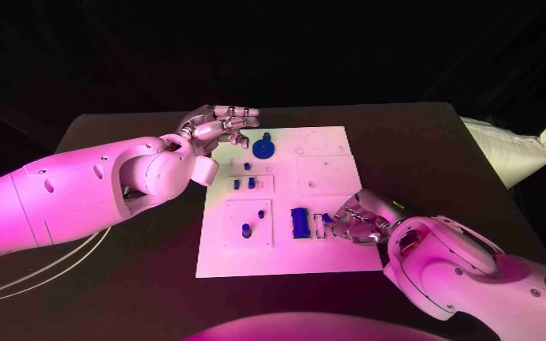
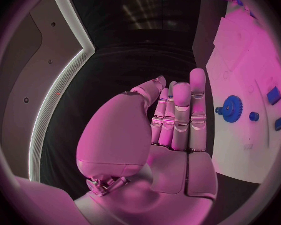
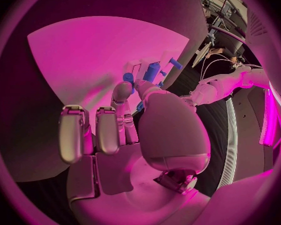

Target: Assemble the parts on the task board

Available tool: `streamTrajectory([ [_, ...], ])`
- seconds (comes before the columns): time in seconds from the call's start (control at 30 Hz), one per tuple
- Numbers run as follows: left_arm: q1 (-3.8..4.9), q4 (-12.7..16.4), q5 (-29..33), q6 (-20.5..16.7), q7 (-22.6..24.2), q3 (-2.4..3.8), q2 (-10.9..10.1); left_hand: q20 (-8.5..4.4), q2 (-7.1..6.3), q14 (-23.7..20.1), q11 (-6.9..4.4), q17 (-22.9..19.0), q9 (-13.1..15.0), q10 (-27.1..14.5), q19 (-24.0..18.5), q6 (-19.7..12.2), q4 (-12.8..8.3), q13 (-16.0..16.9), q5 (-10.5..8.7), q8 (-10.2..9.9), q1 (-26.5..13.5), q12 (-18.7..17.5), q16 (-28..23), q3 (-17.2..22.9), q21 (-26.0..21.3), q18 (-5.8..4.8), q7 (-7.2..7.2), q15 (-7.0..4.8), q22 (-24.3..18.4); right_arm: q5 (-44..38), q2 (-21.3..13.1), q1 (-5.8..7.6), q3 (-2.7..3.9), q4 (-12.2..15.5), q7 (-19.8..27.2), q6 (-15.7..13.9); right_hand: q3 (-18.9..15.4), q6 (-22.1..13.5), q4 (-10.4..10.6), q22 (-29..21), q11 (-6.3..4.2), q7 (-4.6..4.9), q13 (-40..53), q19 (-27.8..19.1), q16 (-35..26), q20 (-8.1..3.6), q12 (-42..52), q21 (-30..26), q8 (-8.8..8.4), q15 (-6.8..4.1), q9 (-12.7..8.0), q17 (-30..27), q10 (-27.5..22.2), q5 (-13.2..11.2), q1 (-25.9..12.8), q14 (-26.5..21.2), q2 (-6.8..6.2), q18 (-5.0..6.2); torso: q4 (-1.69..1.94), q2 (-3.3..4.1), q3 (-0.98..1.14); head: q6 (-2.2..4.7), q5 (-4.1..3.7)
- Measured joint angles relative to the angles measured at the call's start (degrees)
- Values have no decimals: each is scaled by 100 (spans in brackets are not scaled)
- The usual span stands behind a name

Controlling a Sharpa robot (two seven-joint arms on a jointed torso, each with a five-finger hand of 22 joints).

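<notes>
The task board (image 1: pixel 330 199) sits mid-table, and the job looks only partly done. A blue gear (image 1: pixel 264 148) lies near the board's far left corner, small blue pieces (image 1: pixel 244 184) sit in the recessed panel below it, and a long blue block (image 1: pixel 301 222) stands near the near edge. Whether any of these is fully seated cannot be told from here.

The left hand (image 1: pixel 219 127) hovers at the far left corner, fingers close together and lightly curled, nothing in them; the wrist view shows the gear (image 2: pixel 232 108) just beside its fingertips (image 2: pixel 197 80).

The right hand (image 1: pixel 356 221) hovers over the near right part of the board, near the block. Its fingers crowd around a small blue piece (image 3: pixel 152 72), but whether they actually grip it cannot be told.

Room to move: the board's far right part is bare, black table (image 1: pixel 432 144) lies open beyond it, and the hands are well apart. The tight spot, likely, is around the block.
</notes>
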Motion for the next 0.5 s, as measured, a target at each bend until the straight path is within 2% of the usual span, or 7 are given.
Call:
streamTrajectory([
  [0.2,0,1,0,8,-2,0,12,0,0,0,0,0,0,0,0,0,0,0,0,0,0,0,0,0,0,0,0,0,0,127,126,27,-2,-78,-15,9,-40,1,5,0,0,0,21,0,22,0,27,0,0,0,9,14,0,33,0,0,1,0,-6,2,3,-3,-2],
  [0.23,0,1,0,10,-3,0,14,0,0,0,0,0,0,0,0,0,0,0,0,0,0,0,0,0,0,0,0,0,0,144,138,35,-2,-93,-16,19,-63,13,27,0,12,12,32,0,22,0,27,0,0,0,10,14,12,56,-37,0,37,0,-5,2,3,-4,-3],
  [0.4,0,7,0,24,-7,0,15,0,0,-21,20,-32,0,-20,0,-21,-17,0,0,0,0,0,0,-16,-25,0,21,21,-8,226,190,51,-2,-167,-23,105,-364,19,138,-1,17,19,67,0,22,0,65,0,0,0,32,27,17,412,-272,0,90,0,-4,1,3,-6,-1],
  [0.5,0,7,0,31,-9,0,14,0,0,-22,20,-31,0,-20,0,-21,-17,0,0,0,0,0,0,-17,-25,0,21,21,-8,263,237,52,-4,-190,-26,150,-392,19,140,-1,16,19,72,0,22,0,65,0,0,0,33,27,17,432,-292,0,110,0,-8,-2,7,3,9],
])
